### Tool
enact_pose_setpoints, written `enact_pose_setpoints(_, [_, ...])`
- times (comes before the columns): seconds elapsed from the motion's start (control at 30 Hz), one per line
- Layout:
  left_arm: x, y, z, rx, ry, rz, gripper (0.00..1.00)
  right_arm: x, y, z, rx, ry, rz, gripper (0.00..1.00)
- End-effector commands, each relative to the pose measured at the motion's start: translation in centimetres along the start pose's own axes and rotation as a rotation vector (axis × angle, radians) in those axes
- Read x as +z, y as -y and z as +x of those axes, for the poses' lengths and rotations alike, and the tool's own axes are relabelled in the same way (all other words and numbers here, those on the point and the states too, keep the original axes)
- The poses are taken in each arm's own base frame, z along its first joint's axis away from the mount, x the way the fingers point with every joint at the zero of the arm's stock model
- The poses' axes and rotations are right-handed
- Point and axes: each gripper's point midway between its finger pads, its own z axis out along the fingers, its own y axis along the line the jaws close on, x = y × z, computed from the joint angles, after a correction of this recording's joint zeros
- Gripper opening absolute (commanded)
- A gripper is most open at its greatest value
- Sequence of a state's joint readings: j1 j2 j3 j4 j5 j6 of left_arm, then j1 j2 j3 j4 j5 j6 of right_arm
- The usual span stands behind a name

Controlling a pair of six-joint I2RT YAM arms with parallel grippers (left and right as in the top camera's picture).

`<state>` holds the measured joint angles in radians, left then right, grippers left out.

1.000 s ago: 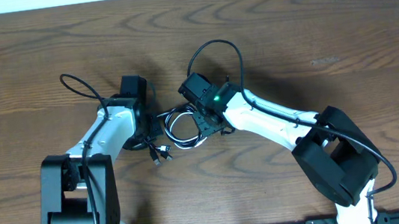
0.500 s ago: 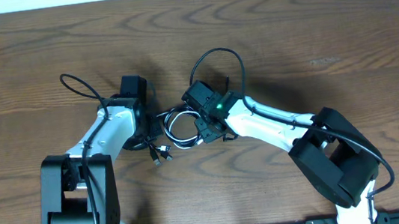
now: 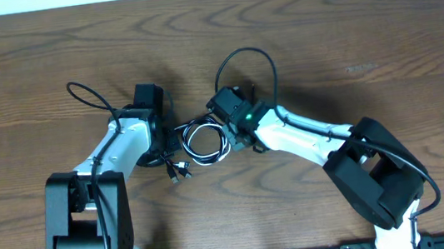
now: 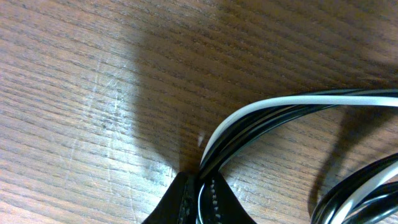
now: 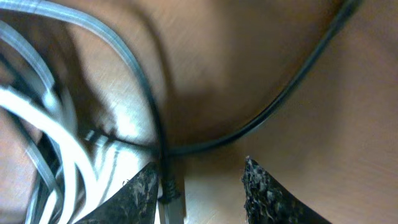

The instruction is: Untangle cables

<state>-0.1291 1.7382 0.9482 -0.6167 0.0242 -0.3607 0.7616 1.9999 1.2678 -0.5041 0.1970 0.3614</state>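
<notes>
Lying in a loose coil near the middle of the dark wood-grain desk (image 3: pixel 346 35), the cables (image 3: pixel 204 142) sit between the two wrists. The overhead view shows white loops mixed with black ones. A few small plug ends (image 3: pixel 179 173) trail out toward the near left, just beside the left arm (image 3: pixel 116 153).

The left jaws reach in from the coil's left side. In the left wrist view they are closed tight on a bundle. The white cord (image 4: pixel 298 102) and the black cords (image 4: pixel 273 121) beneath it run together down into the pinch at the bottom of the picture. From there they arc up and off to the right, and more loops show at the lower right corner.

The right arm (image 3: pixel 299 137) comes in from the coil's right side, a green light (image 3: pixel 248 116) glowing on its wrist. In the right wrist view the right jaws stand part open, with bare desk in the gap between the two tips. A black cord (image 5: pixel 261 112) sweeps down from the upper right and meets another black strand just beside the left-hand tip. What looks like a small plug end (image 5: pixel 172 198) lies there, against that tip. Nothing is pinched between the tips. White loops (image 5: pixel 37 112) fill the left of that picture, blurred.

Thicker black wires (image 3: pixel 243 55) arch over each arm, apart from the coil.
</notes>
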Motion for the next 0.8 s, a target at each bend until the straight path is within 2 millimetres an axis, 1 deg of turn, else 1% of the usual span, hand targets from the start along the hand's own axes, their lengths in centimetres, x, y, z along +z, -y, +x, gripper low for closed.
enact_pose_setpoints(0.0, [-0.2, 0.0, -0.2, 0.008, 0.011, -0.001, 0.1, 0.2, 1.6, -0.9, -0.003, 0.038, 0.057, 0.47])
enact_pose_setpoints(0.07, [-0.2, 0.0, -0.2, 0.007, 0.011, -0.001, 0.1, 0.3, 1.7, -1.1, 0.002, 0.045, 0.056, 0.58])
enact_pose_setpoints(0.1, [-0.2, 0.0, -0.2, 0.008, 0.011, -0.001, 0.09, 0.3, 1.7, -1.3, 0.003, 0.049, 0.054, 0.66])
enact_pose_setpoints(0.13, [-0.2, 0.0, -0.2, 0.008, 0.011, -0.001, 0.1, 0.3, 1.7, -1.4, 0.006, 0.055, 0.052, 0.68])
enact_pose_setpoints(0.2, [-0.2, 0.0, -0.2, 0.008, 0.011, -0.001, 0.1, 0.3, 1.5, -2.1, 0.014, 0.081, 0.042, 0.7])
enact_pose_setpoints(0.23, [-0.2, 0.0, -0.2, 0.008, 0.011, -0.001, 0.1, 0.1, 1.3, -2.4, 0.016, 0.088, 0.031, 0.69])
enact_pose_setpoints(0.3, [-0.2, 0.0, -0.2, 0.008, 0.011, -0.001, 0.1, -0.8, 0.1, -3.4, 0.02, 0.097, -0.033, 0.67])
enact_pose_setpoints(0.37, [-0.2, 0.0, -0.2, 0.008, 0.011, -0.001, 0.1, -2.2, -1.9, -4.6, 0.021, 0.109, -0.142, 0.67])
enact_pose_setpoints(0.4, [-0.2, 0.0, -0.2, 0.008, 0.011, -0.001, 0.1, -3.2, -3.2, -5.2, 0.019, 0.114, -0.218, 0.67])
enact_pose_setpoints(0.5, [-0.2, 0.0, -0.2, 0.008, 0.011, -0.001, 0.1, -5.9, -6.8, -6.0, -0.002, 0.111, -0.431, 0.69])
enact_pose_setpoints(0.57, [-0.2, 0.0, -0.2, 0.008, 0.012, -0.001, 0.1, -7.1, -8.8, -5.9, -0.022, 0.101, -0.542, 0.67])
enact_pose_setpoints(0.6, [-0.2, 0.0, -0.2, 0.008, 0.013, 0.0, 0.1, -7.3, -9.3, -5.7, -0.029, 0.094, -0.566, 0.65])
enact_pose_setpoints(0.67, [-0.2, 0.0, -0.3, 0.008, 0.014, 0.0, 0.1, -7.1, -9.9, -4.9, -0.042, 0.071, -0.573, 0.58])
enact_pose_setpoints(0.77, [-0.2, 0.0, -0.3, 0.008, 0.014, -0.001, 0.09, -6.4, -10.7, -3.3, -0.062, 0.025, -0.553, 0.58])
